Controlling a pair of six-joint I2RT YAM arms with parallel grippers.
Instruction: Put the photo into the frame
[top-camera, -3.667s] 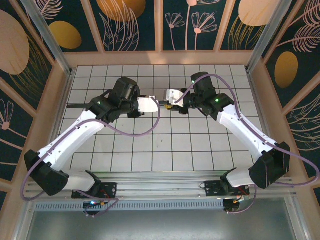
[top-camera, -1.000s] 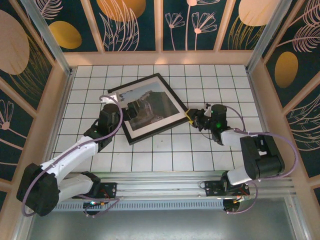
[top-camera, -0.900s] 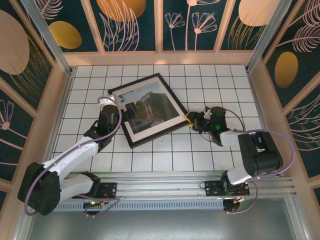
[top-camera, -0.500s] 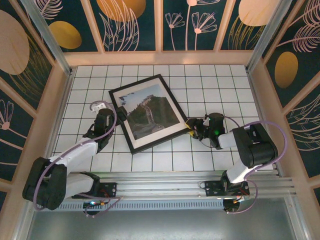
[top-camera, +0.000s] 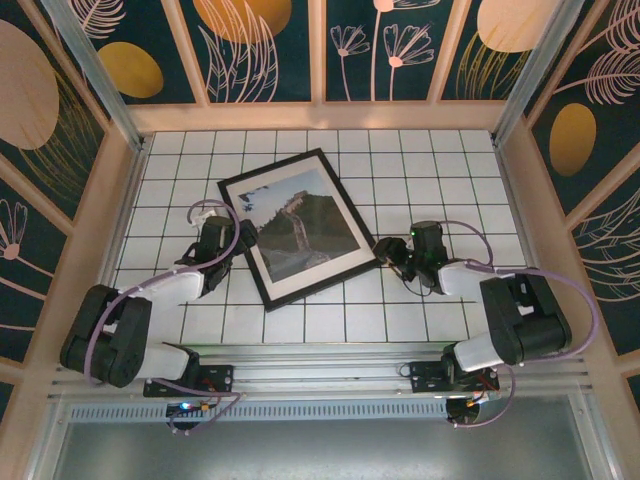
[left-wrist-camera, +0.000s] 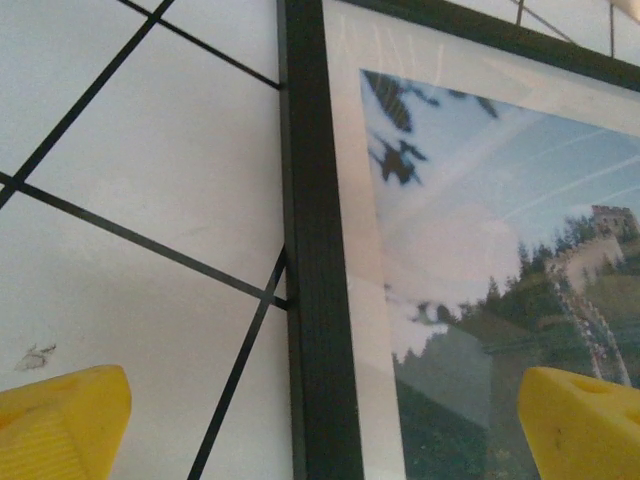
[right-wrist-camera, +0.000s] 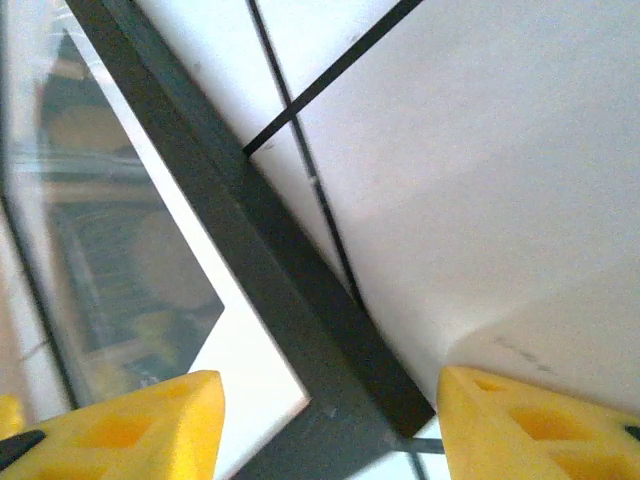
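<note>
The black frame (top-camera: 271, 167) lies flat and skewed on the white tiled table, with the photo (top-camera: 300, 225) of hills and sky inside it behind its white margin. My left gripper (top-camera: 238, 240) is low at the frame's left side. In the left wrist view it (left-wrist-camera: 320, 425) is open, with the left moulding (left-wrist-camera: 310, 300) and the photo (left-wrist-camera: 500, 250) between its yellow fingertips (left-wrist-camera: 60, 420). My right gripper (top-camera: 384, 250) sits at the frame's right corner. In the right wrist view it (right-wrist-camera: 325, 425) is open, its fingertips (right-wrist-camera: 540, 420) astride the corner moulding (right-wrist-camera: 260, 250) without touching.
The table (top-camera: 430, 170) has a black grid and is boxed in by low wooden walls (top-camera: 320, 116) at the back and sides. A metal rail (top-camera: 320, 375) with both arm bases runs along the near edge. Bare tiles lie to the right and behind the frame.
The right gripper's jaws have spread apart, letting go of the frame's right corner. The frame has settled flat and turned slightly. The left arm has folded lower beside the frame's left side.
</note>
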